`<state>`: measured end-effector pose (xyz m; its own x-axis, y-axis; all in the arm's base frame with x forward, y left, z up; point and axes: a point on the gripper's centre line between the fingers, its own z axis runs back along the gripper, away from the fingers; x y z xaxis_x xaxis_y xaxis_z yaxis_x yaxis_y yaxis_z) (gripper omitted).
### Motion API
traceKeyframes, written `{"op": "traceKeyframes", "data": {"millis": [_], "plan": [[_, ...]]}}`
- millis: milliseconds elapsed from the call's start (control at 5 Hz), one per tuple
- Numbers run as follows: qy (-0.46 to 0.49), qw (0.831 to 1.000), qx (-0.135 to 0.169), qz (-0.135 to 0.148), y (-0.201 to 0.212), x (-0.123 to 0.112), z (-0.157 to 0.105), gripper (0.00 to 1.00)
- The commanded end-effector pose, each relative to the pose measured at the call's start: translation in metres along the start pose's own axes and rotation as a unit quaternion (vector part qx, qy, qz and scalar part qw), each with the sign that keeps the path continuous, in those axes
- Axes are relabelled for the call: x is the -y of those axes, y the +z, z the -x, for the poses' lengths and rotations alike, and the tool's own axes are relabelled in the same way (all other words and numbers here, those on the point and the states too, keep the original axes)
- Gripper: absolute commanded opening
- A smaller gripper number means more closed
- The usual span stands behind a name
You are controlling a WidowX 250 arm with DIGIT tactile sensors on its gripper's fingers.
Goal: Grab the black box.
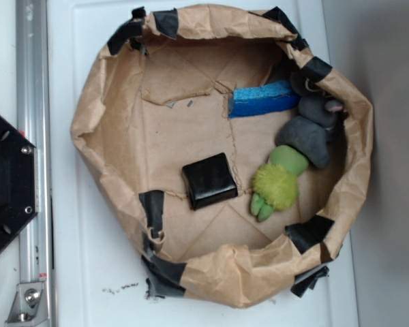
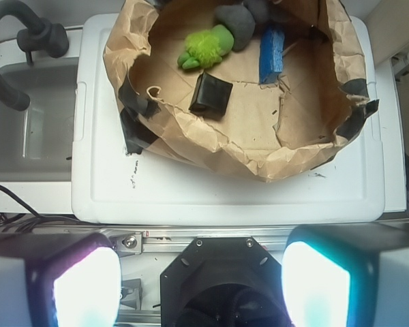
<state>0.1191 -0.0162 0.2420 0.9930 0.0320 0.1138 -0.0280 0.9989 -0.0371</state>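
One black box [image 1: 210, 180] sits loose on the paper bowl's [image 1: 95, 146] floor; gripper [image 2: 201, 286] far back, fingers [image 2: 85, 286] spread wide, holding nothing.

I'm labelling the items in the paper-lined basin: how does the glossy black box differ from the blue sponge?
The small flat glossy black box is dark, shiny and roughly square; the blue rectangular sponge is bright, matte and elongated. The box lies near the middle of the floor, while the sponge sits against the far wall beside the grey stuffed toy. Both lie inside the brown paper basin, untouched.
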Motion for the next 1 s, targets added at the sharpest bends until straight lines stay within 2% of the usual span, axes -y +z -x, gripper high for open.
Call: {"op": "traceKeyframes", "data": {"millis": [0, 200, 400, 600, 800], "plan": [[0.057, 0.997, 0.025, 0.044, -0.001, -0.043, -0.072, 1.00], [0.116, 0.989, 0.023, 0.093, -0.026, -0.060, -0.091, 1.00], [0.090, 0.993, -0.008, 0.071, -0.071, -0.030, -0.105, 1.00], [0.093, 0.994, -0.040, 0.031, -0.111, -0.022, -0.097, 1.00], [0.093, 0.994, -0.040, 0.031, -0.111, -0.022, -0.097, 1.00]]}}
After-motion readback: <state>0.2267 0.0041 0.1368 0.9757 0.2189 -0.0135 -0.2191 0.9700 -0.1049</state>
